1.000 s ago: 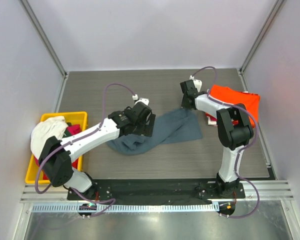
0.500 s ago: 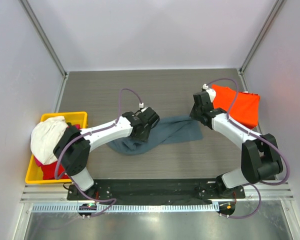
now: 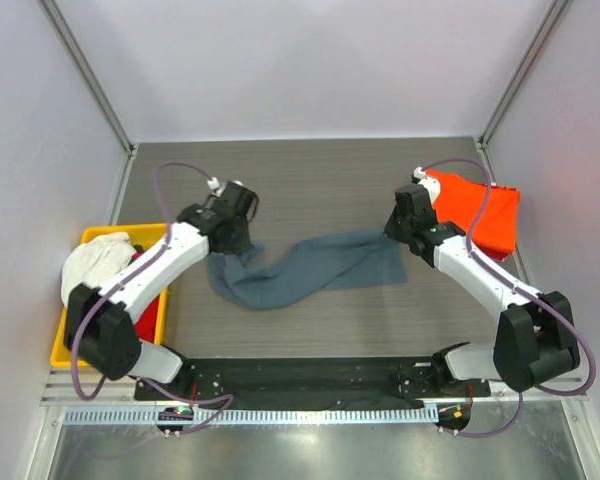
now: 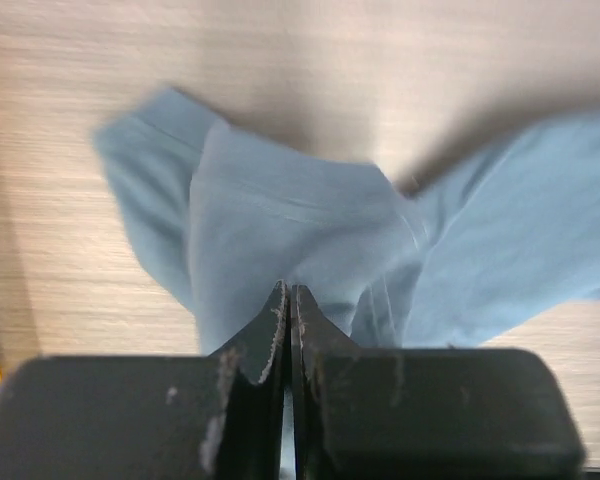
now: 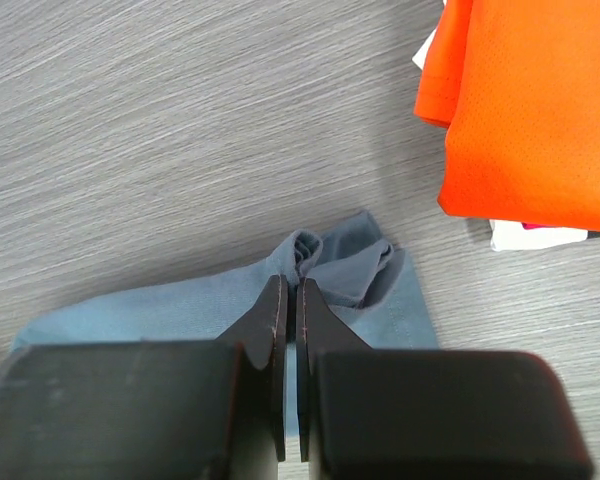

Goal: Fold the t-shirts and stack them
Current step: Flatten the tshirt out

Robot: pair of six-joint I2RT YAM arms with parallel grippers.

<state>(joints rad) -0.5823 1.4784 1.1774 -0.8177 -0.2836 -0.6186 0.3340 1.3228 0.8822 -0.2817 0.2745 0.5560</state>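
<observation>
– Left hand (image 3: 223, 245), from above: it has swung toward the frame's left, dragging the blue-grey shirt (image 3: 320, 268) out long across the tabletop (image 3: 310, 180). The right hand (image 3: 397, 232) anchors the other end.
– Spreading it for folding, I'd say. Wrist views?
– Left hand (image 4: 285, 295) is pressed together on cloth. The right hand (image 5: 285, 290) pinches a bunched edge, with the orange shirt (image 5: 520, 100) at upper right. No readable writing anywhere.

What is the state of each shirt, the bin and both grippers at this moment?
blue-grey shirt: unfolded, rumpled, stretched between the two grippers.
orange shirt: folded, lying flat.
white shirt: bunched, heaped on the bin.
yellow bin: holding clothes.
left gripper: jaws shut on the blue-grey shirt.
right gripper: jaws shut on the blue-grey shirt.
</observation>
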